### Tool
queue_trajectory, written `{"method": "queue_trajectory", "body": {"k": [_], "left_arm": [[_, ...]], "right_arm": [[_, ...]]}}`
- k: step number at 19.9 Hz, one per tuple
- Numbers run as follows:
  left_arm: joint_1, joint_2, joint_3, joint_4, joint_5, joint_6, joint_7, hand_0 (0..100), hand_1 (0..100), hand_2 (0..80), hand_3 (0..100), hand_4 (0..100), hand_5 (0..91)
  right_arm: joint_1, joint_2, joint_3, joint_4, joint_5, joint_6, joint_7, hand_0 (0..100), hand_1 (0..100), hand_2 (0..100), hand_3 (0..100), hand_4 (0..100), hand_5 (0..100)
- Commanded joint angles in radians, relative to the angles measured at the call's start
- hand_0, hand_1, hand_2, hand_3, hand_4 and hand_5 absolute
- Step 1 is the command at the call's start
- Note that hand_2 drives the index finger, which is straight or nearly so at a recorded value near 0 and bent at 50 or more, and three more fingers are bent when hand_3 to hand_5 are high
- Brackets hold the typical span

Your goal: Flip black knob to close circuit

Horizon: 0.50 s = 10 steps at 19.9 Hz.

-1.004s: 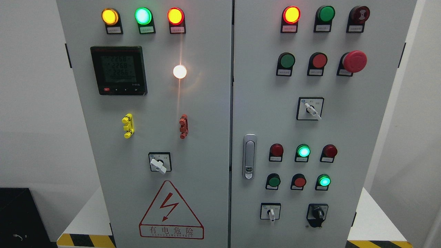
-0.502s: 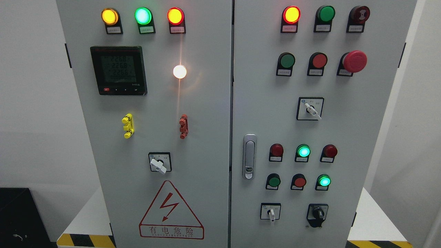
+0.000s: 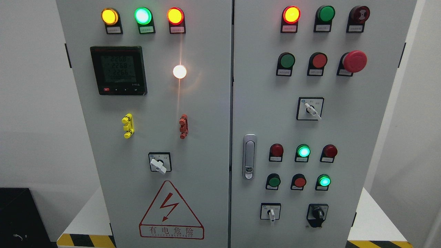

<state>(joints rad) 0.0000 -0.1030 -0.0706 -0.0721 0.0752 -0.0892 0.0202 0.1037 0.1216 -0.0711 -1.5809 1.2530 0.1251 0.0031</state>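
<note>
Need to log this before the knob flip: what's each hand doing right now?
Left hand: not in the head view, state cannot be told.
Right hand: not in view either; the black knob sits untouched.

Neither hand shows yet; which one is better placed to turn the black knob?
Probably the right. The black knob sits at the lower right of the cabinet's right door, on the side where the right arm enters. The left would have to reach across.
</note>
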Motion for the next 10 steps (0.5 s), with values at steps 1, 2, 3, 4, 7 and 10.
{"method": "queue_trajectory", "body": {"k": [1, 2, 3, 4, 7, 10], "left_arm": [[0.006, -0.001, 0.000, 0.000, 0.000, 0.000, 0.000, 12, 56, 0.0, 0, 0, 0.0], [0.006, -0.001, 0.000, 0.000, 0.001, 0.000, 0.000, 12, 56, 0.0, 0, 0, 0.0], [0.006, 0.000, 0.000, 0.000, 0.000, 0.000, 0.000, 12, 56, 0.0, 0, 0, 0.0], [0.006, 0.000, 0.000, 0.000, 0.000, 0.000, 0.000, 12, 56, 0.0, 0, 0, 0.0], [0.006, 0.000, 0.000, 0.000, 0.000, 0.000, 0.000, 12, 56, 0.0, 0, 0, 0.0], [0.006, 0.000, 0.000, 0.000, 0.000, 0.000, 0.000, 12, 56, 0.0, 0, 0, 0.0]], "right_arm": [[-0.035, 0.006, -0.009, -0.140, 0.009, 0.011, 0.012, 0, 0, 94, 100, 98, 100], [-0.047, 0.006, -0.009, -0.142, 0.020, 0.014, 0.017, 0, 0, 94, 100, 98, 100], [-0.059, 0.006, -0.009, -0.143, 0.031, 0.028, 0.044, 0, 0, 94, 100, 98, 100], [-0.073, 0.006, -0.009, -0.143, 0.035, 0.044, 0.064, 0, 0, 94, 100, 98, 100], [-0.111, 0.012, -0.007, -0.142, 0.040, 0.056, 0.077, 0, 0, 94, 100, 98, 100], [-0.130, 0.013, -0.009, -0.142, 0.060, 0.064, 0.110, 0, 0, 94, 100, 98, 100]]}}
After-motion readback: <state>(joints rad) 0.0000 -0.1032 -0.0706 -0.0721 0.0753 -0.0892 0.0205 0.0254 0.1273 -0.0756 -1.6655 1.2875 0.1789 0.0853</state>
